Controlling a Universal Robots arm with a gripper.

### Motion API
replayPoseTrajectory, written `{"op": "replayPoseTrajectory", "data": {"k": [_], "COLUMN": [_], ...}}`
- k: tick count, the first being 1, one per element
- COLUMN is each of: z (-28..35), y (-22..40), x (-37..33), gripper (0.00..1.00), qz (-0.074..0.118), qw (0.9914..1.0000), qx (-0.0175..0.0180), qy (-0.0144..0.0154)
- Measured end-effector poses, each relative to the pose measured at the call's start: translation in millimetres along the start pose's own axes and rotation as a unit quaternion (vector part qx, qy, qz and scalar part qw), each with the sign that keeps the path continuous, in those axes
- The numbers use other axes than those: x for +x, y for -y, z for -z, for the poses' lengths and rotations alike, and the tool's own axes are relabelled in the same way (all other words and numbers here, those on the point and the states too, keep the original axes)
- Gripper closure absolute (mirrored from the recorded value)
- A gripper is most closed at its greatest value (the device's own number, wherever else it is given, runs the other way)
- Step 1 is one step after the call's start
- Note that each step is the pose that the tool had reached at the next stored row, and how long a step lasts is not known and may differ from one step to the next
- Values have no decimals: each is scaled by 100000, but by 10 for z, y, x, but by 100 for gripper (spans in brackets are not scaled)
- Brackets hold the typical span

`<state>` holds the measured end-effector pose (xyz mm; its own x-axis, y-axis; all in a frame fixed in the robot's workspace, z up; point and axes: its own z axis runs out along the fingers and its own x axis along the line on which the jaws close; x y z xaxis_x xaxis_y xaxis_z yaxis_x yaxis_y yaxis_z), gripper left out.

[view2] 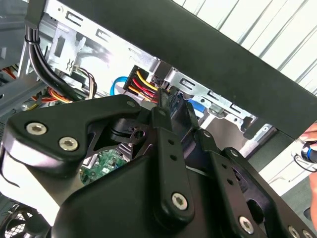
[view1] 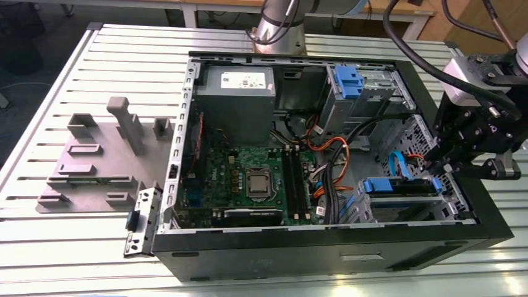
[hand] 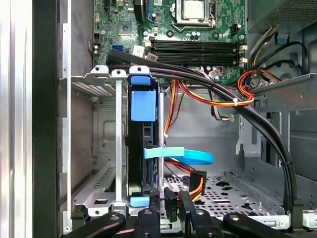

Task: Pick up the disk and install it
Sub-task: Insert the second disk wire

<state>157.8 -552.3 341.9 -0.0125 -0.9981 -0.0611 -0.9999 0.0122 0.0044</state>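
Observation:
The disk [view1: 400, 185] stands on edge in the metal drive cage [view1: 449, 201] at the near corner of the open computer case, on the exterior view's right. Its blue carrier frame and end tab face up. In the first wrist view the disk [hand: 143, 106] fills one slot of the cage, with its blue tab toward the motherboard. My gripper [view1: 441, 170] hangs at the cage end of the disk, right by the case wall. In the first wrist view my gripper [hand: 168, 210] sits at the disk's near end, and in the second wrist view my gripper [view2: 173, 106] is beside blue plastic.
A grey power supply [view1: 235, 86] and a blue bracket [view1: 347, 80] sit at the case's far side, and the motherboard [view1: 256, 179] fills the middle. Black cables [hand: 223, 94] and a light blue cable [hand: 183, 154] cross beside the cage. A grey fixture plate [view1: 99, 161] lies outside the case. A hand [view2: 309, 141] shows outside the case.

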Motion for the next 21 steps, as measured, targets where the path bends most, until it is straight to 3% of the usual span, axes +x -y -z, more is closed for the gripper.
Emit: {"op": "replayPoseTrajectory", "data": {"k": [8,10,12,18,21], "z": [-2,-2,-2,-2,-2], "y": [0,0,0,0,-42], "x": [0,0,0,0,0], "gripper": [70,72,84,84,84], "qz": [5,6,4,5,14], "qw": [100000,100000,100000,100000,100000], "qx": [-2,1,1,0,90], "qy": [-42,-45,-49,-60,-56]}}
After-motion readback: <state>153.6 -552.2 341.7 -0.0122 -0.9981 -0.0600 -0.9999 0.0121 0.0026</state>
